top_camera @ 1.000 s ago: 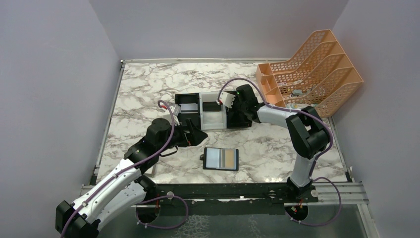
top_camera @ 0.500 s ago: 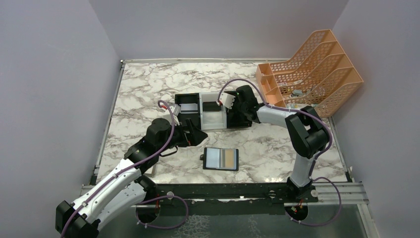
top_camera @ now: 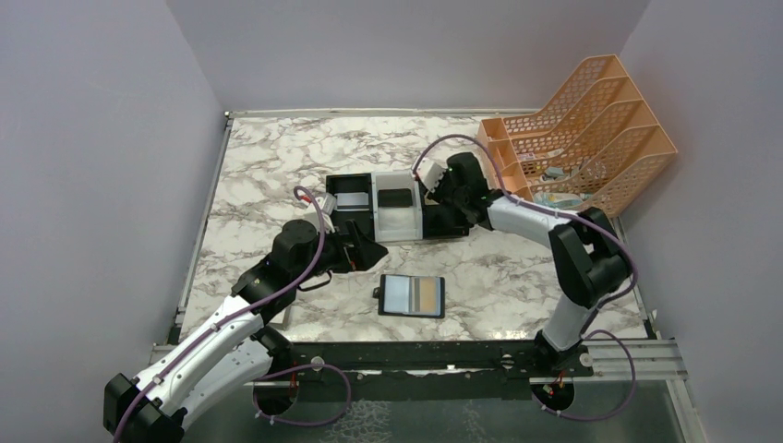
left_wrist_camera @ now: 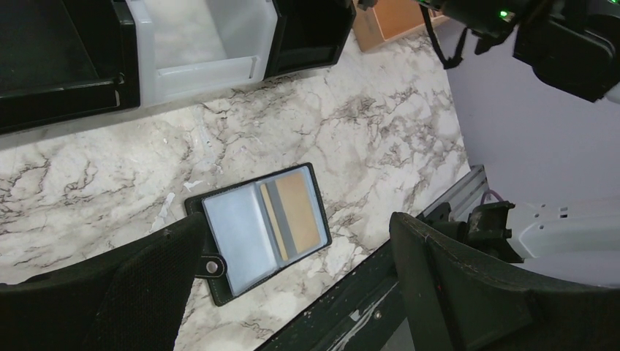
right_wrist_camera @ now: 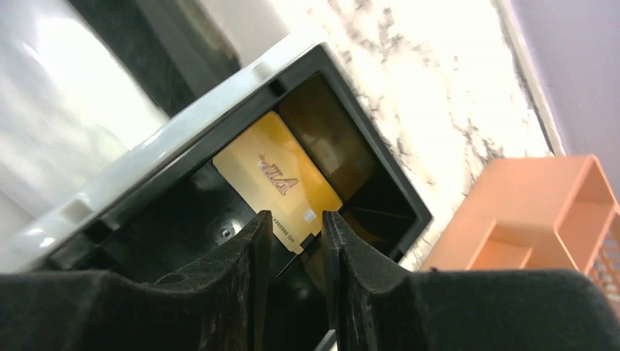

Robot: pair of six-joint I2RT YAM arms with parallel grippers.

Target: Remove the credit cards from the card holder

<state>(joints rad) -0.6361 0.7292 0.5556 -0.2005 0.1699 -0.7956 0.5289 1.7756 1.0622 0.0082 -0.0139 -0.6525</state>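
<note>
Your narrowly parted right end effector (right_wrist_camera: pixel 297 227) hangs over the gold card (right_wrist_camera: pixel 270 179) in the tray (top_camera: pixel 399 231); your wide-spread left end effector (left_wrist_camera: pixel 296 230) hovers near the card holder (left_wrist_camera: pixel 234 234), which lies open on the surface (top_camera: pixel 277 166) to expose its striped card (left_wrist_camera: pixel 296 212).

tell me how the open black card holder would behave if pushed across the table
The flat black bifold card holder lies thin and open, so it would probably slide rather than tip. Its hinged halves may fold if lifted by one edge.

Robot lab cell: plain partition walls (top_camera: pixel 92 138), marble-print tabletop (top_camera: pixel 277 175).
</note>
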